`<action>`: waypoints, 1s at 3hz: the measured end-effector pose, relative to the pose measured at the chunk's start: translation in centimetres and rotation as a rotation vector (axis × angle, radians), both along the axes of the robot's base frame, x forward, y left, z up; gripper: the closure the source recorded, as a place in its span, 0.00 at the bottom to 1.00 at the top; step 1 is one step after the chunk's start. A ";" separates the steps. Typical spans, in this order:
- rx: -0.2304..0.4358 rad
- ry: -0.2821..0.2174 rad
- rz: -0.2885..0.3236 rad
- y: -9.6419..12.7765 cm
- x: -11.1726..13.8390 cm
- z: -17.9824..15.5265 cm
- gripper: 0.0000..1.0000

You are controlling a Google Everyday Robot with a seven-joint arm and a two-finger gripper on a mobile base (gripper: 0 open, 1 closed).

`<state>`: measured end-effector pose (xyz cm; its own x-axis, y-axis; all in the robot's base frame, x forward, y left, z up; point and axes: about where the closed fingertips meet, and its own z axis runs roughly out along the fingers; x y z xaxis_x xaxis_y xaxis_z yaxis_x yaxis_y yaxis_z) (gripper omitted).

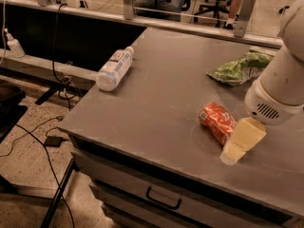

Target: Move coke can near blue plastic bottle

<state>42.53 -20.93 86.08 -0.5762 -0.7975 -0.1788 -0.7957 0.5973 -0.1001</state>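
Grey table point(152, 103), with a drawer point(142, 186) in its front, carried three things. Toward the right front lay the red can point(217, 122) on its side, slanting across the surface. The gripper point(241, 142), cream-coloured, sat low at the can's right end, either touching it or just beside it. I could not tell which, but the gripper was open. Above it bulged the thick white arm point(278, 91), reaching in from the right.

The bottle point(114, 69), pale blue plastic, lay on its side at the table's left edge with its white cap pointing toward the back, well apart from the can. A crumpled green bag point(240, 68) rested at the back right, behind the can. Far off to the left, a small white spray bottle point(13, 44) stood upright on a low ledge, above a speckled floor point(28, 189).
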 end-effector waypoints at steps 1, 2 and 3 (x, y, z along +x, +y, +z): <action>0.018 0.047 -0.065 -0.2 -0.5 -2.2 0.00; 0.018 0.046 -0.065 -0.2 -0.5 -2.2 0.00; 0.008 0.038 -0.110 -0.3 -0.4 -2.0 0.00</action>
<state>42.14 -21.23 84.05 -0.6668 -0.7277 -0.1607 -0.7284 0.6820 -0.0661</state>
